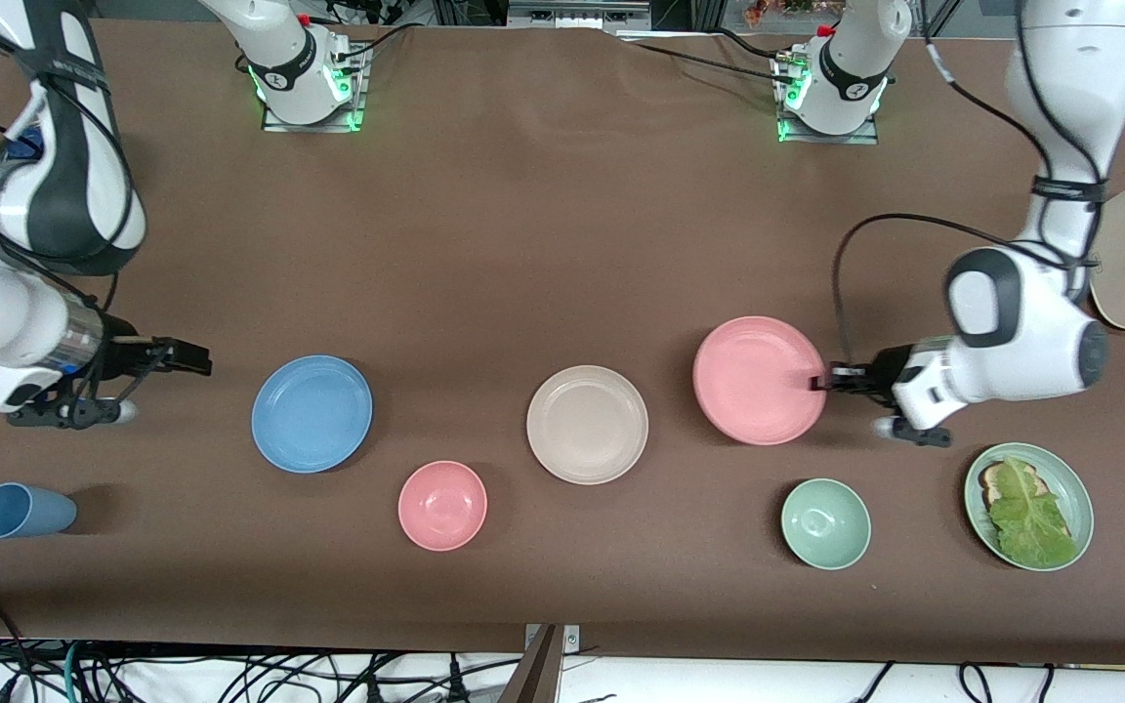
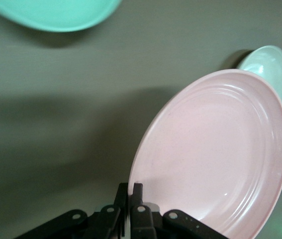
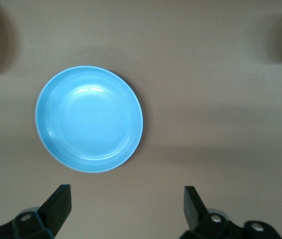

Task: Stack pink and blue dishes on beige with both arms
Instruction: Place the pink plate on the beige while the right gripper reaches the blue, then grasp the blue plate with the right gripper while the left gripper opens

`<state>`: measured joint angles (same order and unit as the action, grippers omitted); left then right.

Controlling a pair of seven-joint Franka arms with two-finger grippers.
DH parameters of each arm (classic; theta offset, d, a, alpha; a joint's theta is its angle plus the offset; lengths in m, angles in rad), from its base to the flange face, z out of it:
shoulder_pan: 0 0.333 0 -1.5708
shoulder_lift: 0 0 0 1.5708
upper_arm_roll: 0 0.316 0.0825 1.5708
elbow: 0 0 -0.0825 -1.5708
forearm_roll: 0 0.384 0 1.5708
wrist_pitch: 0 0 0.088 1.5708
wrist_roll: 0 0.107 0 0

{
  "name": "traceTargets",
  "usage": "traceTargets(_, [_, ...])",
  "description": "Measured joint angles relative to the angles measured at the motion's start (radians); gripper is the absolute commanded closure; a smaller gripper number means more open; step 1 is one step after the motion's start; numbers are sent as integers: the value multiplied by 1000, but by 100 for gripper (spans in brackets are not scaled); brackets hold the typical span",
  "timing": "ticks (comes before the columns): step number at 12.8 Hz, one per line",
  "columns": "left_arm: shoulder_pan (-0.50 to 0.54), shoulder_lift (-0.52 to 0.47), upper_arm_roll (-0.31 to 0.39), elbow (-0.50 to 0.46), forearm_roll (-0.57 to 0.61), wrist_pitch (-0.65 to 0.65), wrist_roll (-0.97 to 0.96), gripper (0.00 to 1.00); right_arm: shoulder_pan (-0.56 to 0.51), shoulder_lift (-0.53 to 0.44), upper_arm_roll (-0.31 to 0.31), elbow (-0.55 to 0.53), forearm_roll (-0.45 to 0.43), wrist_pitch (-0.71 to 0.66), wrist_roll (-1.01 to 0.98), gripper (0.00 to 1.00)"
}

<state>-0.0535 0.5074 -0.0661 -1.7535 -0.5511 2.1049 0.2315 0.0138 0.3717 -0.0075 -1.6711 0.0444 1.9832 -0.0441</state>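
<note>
Nearest your camera-side table edge sit the pink bowl (image 1: 442, 505) and green bowl (image 1: 825, 523). Your left gripper (image 1: 819, 381) pinches the pink plate (image 1: 756, 379) rim, tilting it beside the beige plate (image 1: 587, 424). Your right gripper (image 1: 193, 357) hovers spread wide near the blue plate (image 1: 312, 413), bare table between.

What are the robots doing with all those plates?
They are stacking plates. The left arm's tool has pinched the rim of the pink plate, which looks tipped up off the table in the left wrist view. The right arm's tool is open and empty, beside the blue plate, which lies flat on the table. The beige plate sits between those two with nothing on it yet. Neither plate has been stacked so far.
</note>
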Motion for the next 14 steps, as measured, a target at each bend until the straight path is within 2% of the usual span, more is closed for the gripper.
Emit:
traceTargets(3, [-174, 20, 3, 52, 0, 76, -241, 100, 0, 3, 0, -162, 0, 215, 0, 0])
traceTargets(5, [-232, 50, 4, 60, 0, 142, -319, 100, 1, 18, 1, -288, 0, 424, 0, 0])
traceTargets(7, [-277, 84, 5, 63, 0, 201, -388, 100, 2, 42, 3, -377, 0, 552, 0, 0])
traceTargets(11, [-349, 141, 12, 123, 0, 248, -498, 100, 3, 72, 3, -396, 0, 603, 0, 1])
traceTargets(14, [-370, 186, 15, 152, 0, 298, -534, 100, 3, 90, 3, -373, 0, 617, 0, 1])
